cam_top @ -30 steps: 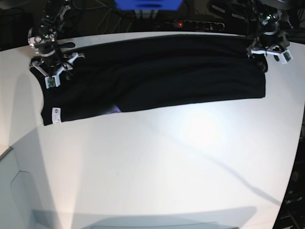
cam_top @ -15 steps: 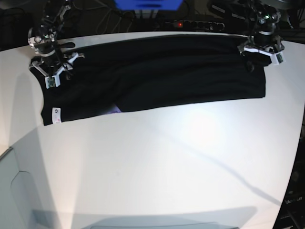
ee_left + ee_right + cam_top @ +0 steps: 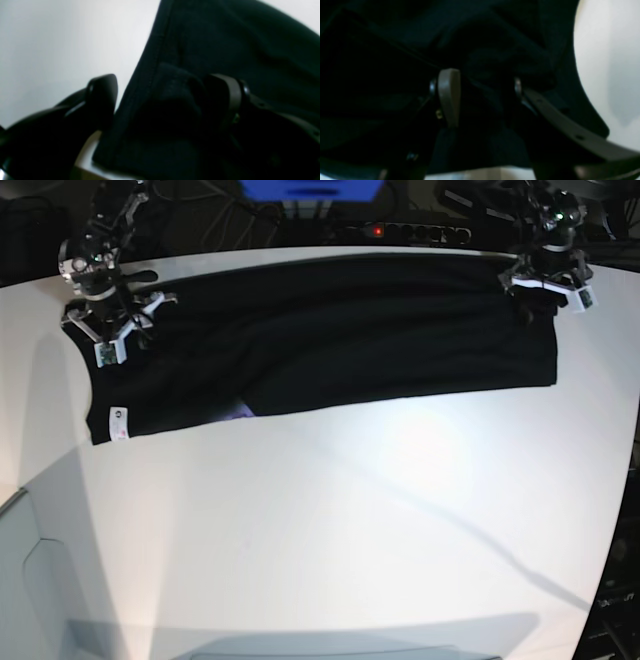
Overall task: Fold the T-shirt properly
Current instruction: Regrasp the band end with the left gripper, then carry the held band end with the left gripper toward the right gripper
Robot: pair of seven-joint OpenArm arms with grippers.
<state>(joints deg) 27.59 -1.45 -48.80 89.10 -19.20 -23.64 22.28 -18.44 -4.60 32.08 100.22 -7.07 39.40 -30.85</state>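
Base view: the T-shirt (image 3: 330, 340) lies as a long band across the far worktop (image 3: 330, 530), one tool over each end.

Left wrist: left tool (image 3: 162, 100) spread wide, straddling the hem.

Right wrist: right tool (image 3: 482, 97) half-spread over bunched cloth, nothing clearly pinched.

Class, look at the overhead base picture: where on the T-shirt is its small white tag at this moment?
In the base view the white tag sits at the near left corner of the T-shirt, just below the right gripper.
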